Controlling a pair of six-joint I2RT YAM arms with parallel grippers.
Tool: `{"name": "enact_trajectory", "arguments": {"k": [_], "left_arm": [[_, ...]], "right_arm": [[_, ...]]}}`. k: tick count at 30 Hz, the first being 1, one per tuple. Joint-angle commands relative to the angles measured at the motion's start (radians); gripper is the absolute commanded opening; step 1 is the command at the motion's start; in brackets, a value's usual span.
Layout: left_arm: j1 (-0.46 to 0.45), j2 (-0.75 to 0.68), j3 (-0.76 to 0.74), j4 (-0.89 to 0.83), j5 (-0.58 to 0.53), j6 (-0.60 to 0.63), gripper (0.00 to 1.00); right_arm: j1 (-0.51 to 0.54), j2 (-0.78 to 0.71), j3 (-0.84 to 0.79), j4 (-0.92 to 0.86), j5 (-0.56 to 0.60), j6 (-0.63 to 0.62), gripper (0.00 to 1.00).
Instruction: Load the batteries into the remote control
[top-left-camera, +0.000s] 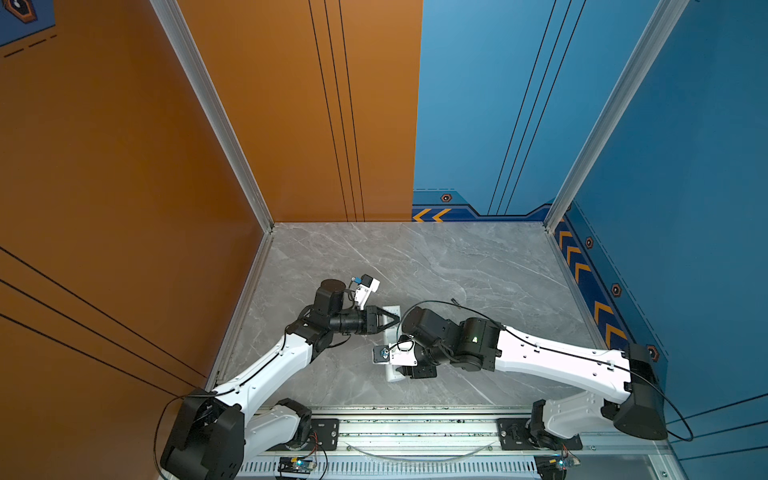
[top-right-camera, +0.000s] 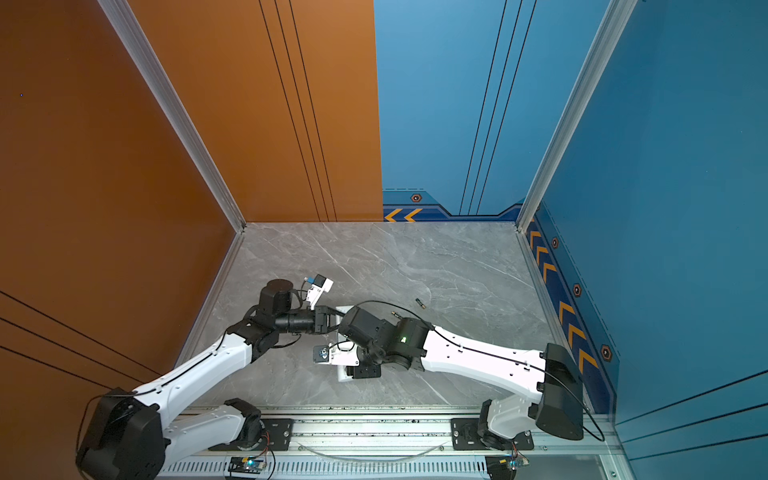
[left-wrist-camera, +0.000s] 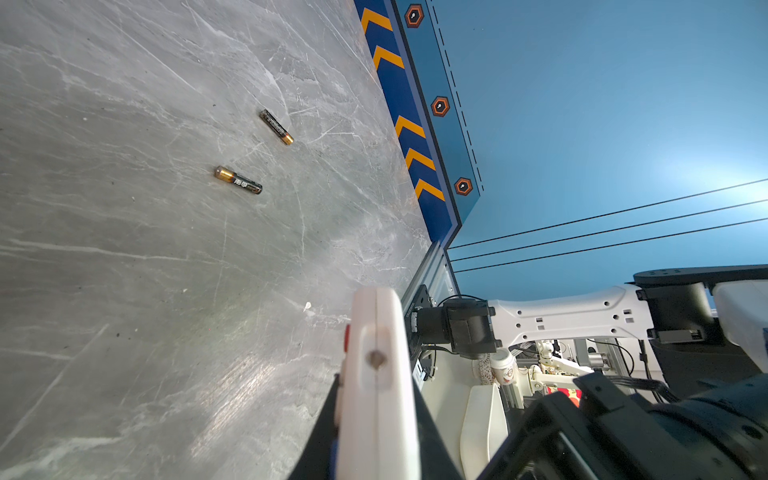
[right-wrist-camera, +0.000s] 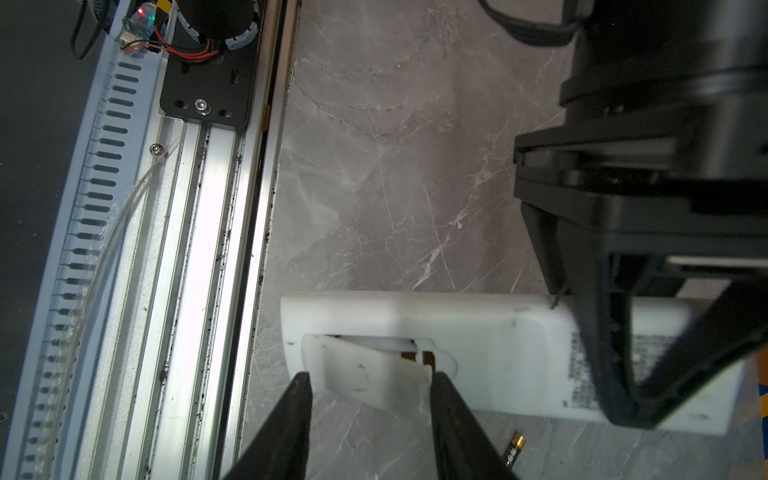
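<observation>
White plastic cover (right-wrist-camera: 357, 365) tilts half out of the remote (right-wrist-camera: 478, 328); the batteries (left-wrist-camera: 238, 180) lie loose on the table (top-left-camera: 457, 257).
The left gripper (top-left-camera: 395, 319) clamps the remote's twelve o'clock end. The right gripper (right-wrist-camera: 370, 378), jaws partway apart, pinches the cover at six o'clock. A slipping pinch could flick the cover away, and a hard tug could twist the remote onto the batteries near two o'clock.

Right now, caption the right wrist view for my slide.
Right gripper pinches the battery cover, tilted up from the remote control.

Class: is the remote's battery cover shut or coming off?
Coming off: the battery cover sits skewed, one end raised out of the remote control, between the right gripper fingers.
</observation>
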Motion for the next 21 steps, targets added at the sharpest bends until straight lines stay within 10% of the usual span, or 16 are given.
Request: {"name": "enact_trajectory", "arguments": {"k": [1, 12, 21], "left_arm": [[-0.002, -0.024, 0.042, 0.024, -0.017, 0.013, 0.00], [-0.012, -0.032, 0.041, 0.024, -0.026, 0.014, 0.00], [-0.012, -0.054, 0.031, 0.021, -0.113, -0.002, 0.00]], "right_arm": [[0.013, -0.013, -0.007, -0.042, -0.017, 0.004, 0.48], [0.013, -0.057, -0.028, 0.012, 0.035, 0.013, 0.79], [-0.020, -0.094, 0.000, 0.063, 0.116, 0.171, 0.84]]}}
